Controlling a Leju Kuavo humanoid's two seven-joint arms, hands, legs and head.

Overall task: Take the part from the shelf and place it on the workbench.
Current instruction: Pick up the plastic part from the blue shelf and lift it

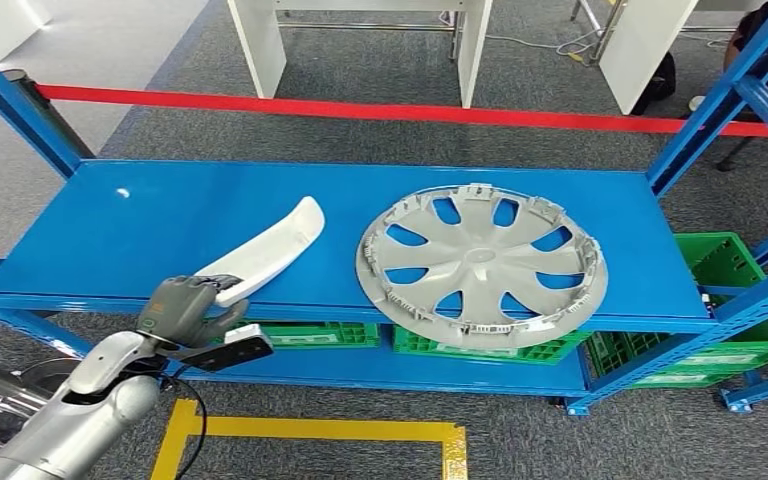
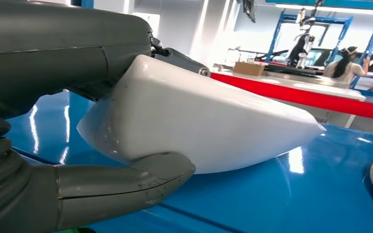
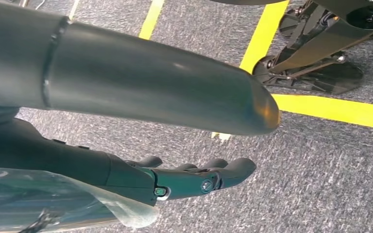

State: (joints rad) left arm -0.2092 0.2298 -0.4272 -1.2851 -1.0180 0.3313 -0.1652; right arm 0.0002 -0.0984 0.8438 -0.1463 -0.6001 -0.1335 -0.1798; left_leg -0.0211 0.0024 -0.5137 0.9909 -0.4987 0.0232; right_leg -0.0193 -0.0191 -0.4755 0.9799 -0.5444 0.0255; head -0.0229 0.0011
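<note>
On the blue shelf (image 1: 140, 225), left robot hand (image 1: 182, 308) clamped on white part (image 1: 270, 247), beside grey wheel cover (image 1: 480, 262); right robot hand (image 3: 194, 179) empty, fingers apart.

Glossy white plastic part (image 2: 204, 121), smooth

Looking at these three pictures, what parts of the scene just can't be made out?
- Near end of the white part: head view, covered by the left hand.
- Green crates: head view, contents hidden by the blue shelf and wheel cover.
- Person: left wrist view, too small and washed out.
- Right hand: right wrist view, partly hidden by its thumb.
</note>
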